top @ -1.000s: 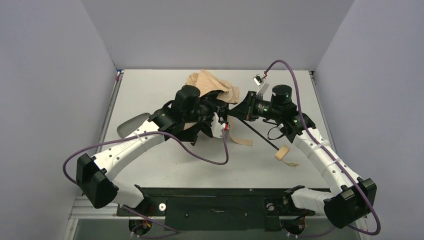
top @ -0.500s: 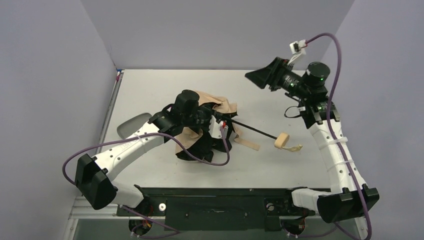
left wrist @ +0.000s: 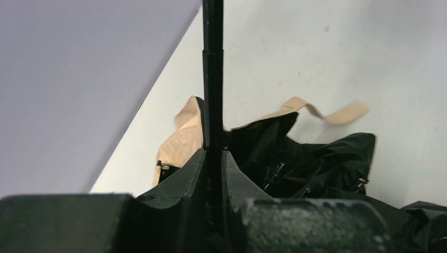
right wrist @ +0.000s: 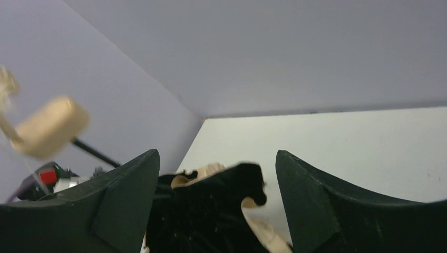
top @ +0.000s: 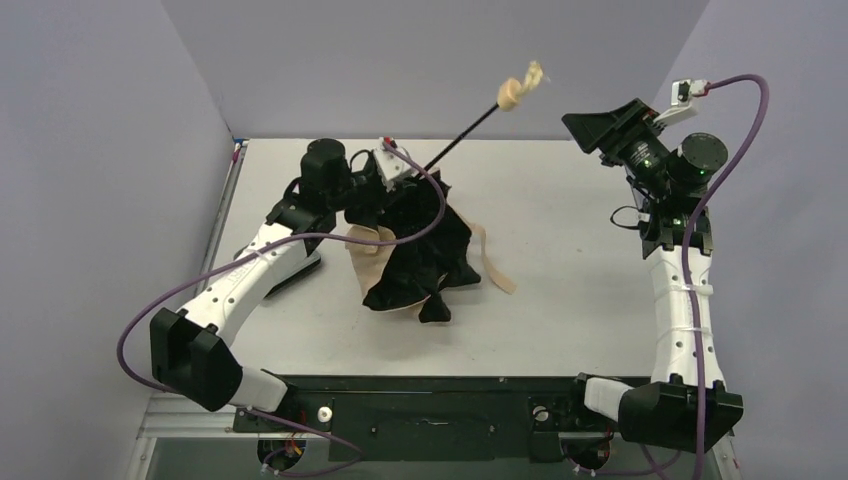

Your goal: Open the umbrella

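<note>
Grey table [top: 560, 250], umbrella [top: 425, 250] slumped centre-left, handle [top: 511, 92] in the air. Your left gripper [left wrist: 213, 153] clamps the thin shaft [left wrist: 213, 79]; right gripper [top: 600, 125] hangs empty, jaws wide. Careful: that shaft could slip the pinch.
</note>
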